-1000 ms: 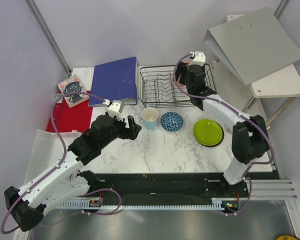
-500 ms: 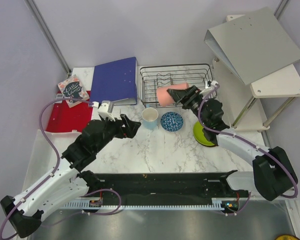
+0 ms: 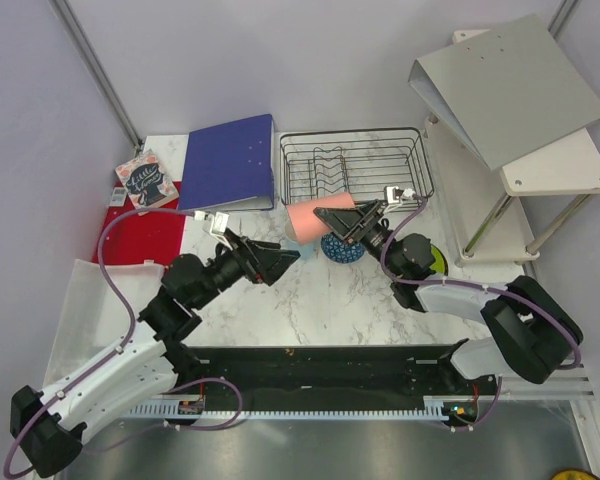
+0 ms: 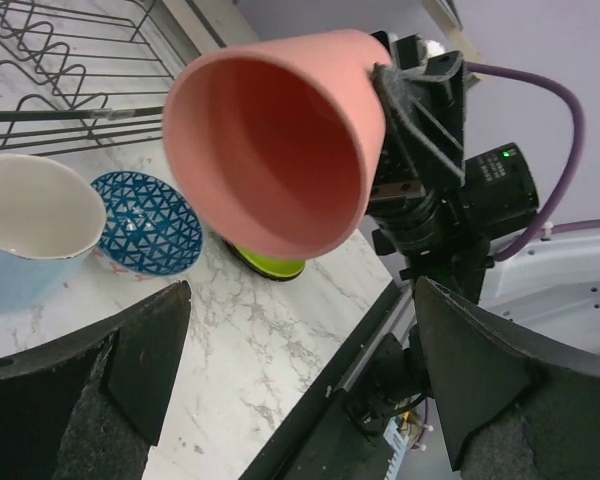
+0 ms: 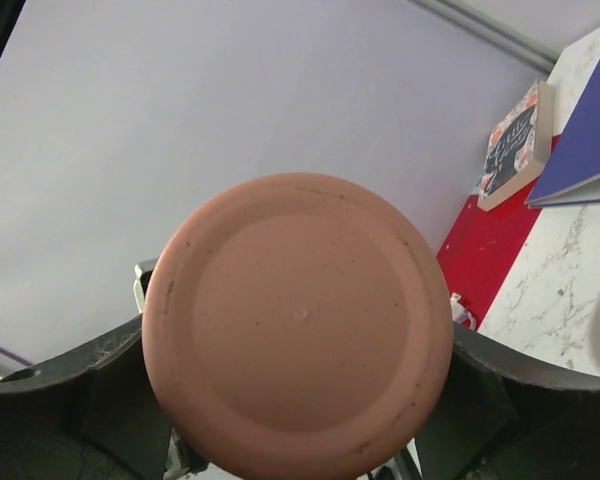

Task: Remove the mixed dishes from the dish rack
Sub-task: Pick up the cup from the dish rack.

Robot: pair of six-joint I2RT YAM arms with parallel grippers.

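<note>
My right gripper point(image 3: 332, 222) is shut on the base end of the tall pink cup point(image 3: 308, 219) and holds it on its side above the table, mouth pointing left. The right wrist view shows the cup's flat bottom point(image 5: 298, 320) between the fingers. My left gripper point(image 3: 280, 262) is open and empty, just left of the cup's mouth point(image 4: 280, 150). The light blue cup point(image 4: 30, 235), small blue patterned bowl point(image 3: 345, 249) and lime-green bowl point(image 4: 270, 265) stand on the marble. The dish rack point(image 3: 355, 165) behind holds no dishes. The red-and-black bowl is out of view.
A blue binder point(image 3: 228, 160) lies left of the rack, with a red mat point(image 3: 140, 235) and a small book point(image 3: 145, 178) further left. A grey binder point(image 3: 505, 85) sits on a white shelf at the right. A black rail point(image 3: 330, 365) runs along the near edge.
My right arm lifted the pink cup out of the rack and carried it forward and left. My left gripper moved right and turned to face the cup's mouth.
</note>
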